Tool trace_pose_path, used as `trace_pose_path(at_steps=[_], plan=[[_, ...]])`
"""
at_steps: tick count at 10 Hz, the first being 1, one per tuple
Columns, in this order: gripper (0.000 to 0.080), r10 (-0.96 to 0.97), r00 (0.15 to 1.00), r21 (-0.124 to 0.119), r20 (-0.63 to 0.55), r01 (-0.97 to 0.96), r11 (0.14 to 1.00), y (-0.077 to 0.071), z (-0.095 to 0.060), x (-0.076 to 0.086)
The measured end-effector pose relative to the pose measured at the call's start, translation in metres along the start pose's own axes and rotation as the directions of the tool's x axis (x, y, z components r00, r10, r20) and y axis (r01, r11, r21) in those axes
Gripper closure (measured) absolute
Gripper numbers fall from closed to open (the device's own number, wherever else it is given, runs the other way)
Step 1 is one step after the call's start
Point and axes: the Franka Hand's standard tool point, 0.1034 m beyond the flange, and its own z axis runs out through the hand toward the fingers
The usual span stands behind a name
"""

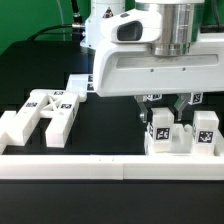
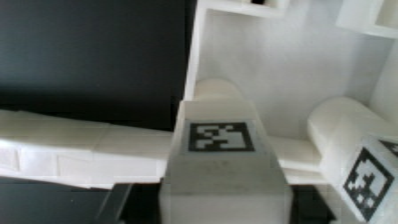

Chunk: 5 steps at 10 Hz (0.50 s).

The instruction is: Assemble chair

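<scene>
Several white chair parts lie on the black table. A chunky tagged part lies at the exterior view's left. Two tagged upright pieces stand at the exterior view's right, one under my gripper and one beside it. My gripper reaches down over the nearer piece. In the wrist view this piece is a white bar with a tag on top. It runs between my fingers, which press flush on both its sides, and my gripper is shut on it. The second tagged piece stands close beside it.
A long white border rail runs along the front edge, just before the two upright pieces; it also shows in the wrist view. A white plate lies beyond the held bar. The marker board lies behind the arm.
</scene>
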Motion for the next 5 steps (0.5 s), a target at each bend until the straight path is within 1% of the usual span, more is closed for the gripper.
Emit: trace_pose_path(at_steps=[2, 3, 5], plan=[[0.0504, 0.148, 0.989, 0.002, 0.0, -0.148, 0.989, -0.0005, 0.0002, -0.0002], [0.0504, 0.272, 0.962, 0.002, 0.0, -0.272, 0.962, -0.0017, 0.0002, -0.0004], [0.0504, 0.427, 0.904, 0.002, 0.003, -0.427, 0.904, -0.009, -0.0005, -0.0007]])
